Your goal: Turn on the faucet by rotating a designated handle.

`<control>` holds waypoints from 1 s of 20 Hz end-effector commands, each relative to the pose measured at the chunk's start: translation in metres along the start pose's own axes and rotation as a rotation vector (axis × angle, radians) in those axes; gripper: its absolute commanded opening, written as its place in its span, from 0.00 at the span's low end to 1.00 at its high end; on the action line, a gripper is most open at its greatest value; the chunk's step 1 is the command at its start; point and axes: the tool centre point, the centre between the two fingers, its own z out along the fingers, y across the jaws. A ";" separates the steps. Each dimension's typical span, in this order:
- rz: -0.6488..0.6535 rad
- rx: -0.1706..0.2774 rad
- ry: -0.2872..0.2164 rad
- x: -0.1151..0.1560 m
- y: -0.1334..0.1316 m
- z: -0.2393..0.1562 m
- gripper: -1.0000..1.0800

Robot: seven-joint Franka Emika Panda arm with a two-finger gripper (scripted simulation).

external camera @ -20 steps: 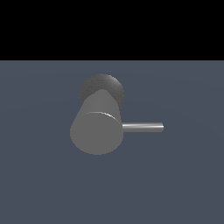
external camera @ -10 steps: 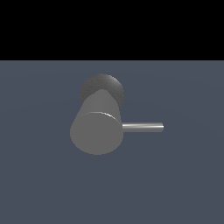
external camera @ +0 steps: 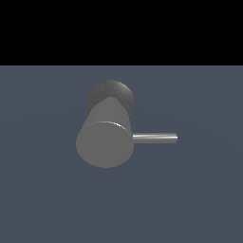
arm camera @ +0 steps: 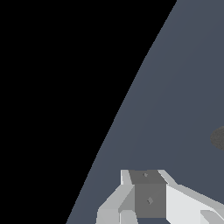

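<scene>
Faucet [external camera: 104,142] lies on the grey floor, base toward the rear; handle [external camera: 154,138] projects level toward the exterior view's right. Both are unchanged from the earlier frames: no rotation has begun. Gripper [arm camera: 146,205] shows only partly in the wrist view; jaw state cannot be told. Nothing appears held.

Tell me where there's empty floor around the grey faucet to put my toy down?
In the exterior view, bare floor lies all round the faucet: a wide patch to its left, a strip below it, and room right of the handle tip. The only crowded spot is the faucet and its handle. No arm shows there.
</scene>
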 end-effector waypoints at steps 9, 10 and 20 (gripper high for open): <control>0.180 0.314 0.312 0.045 0.056 -0.069 0.00; 0.203 0.340 0.341 0.048 0.065 -0.075 0.00; 0.479 0.551 0.612 0.060 0.172 -0.114 0.00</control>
